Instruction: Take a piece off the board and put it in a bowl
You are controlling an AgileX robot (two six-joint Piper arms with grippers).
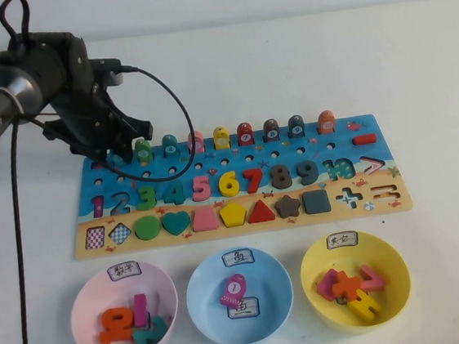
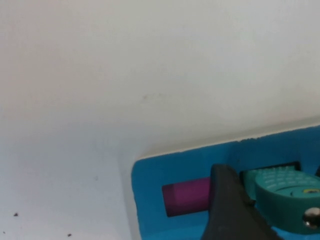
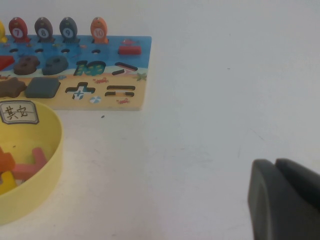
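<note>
The puzzle board [image 1: 242, 212] lies mid-table with a row of upright fish pieces along its far edge. My left gripper [image 1: 125, 154] is down at that row's left end, open around the teal fish piece [image 1: 143, 151], which still stands in its slot. In the left wrist view one finger [image 2: 227, 205] is at the fish [image 2: 285, 192], beside an empty purple slot; the other finger is out of frame. A pink bowl [image 1: 87, 298], a blue bowl [image 1: 205, 294] and a yellow bowl [image 1: 391, 266] stand in front. My right gripper [image 3: 275, 167] is shut and empty over bare table.
Each bowl holds pieces; the blue one holds a pink fish [image 1: 233, 289]. The left arm's black cable [image 1: 175, 104] loops over the board's far left. The board's right end [image 3: 131, 75] and the yellow bowl [image 3: 47, 165] show in the right wrist view.
</note>
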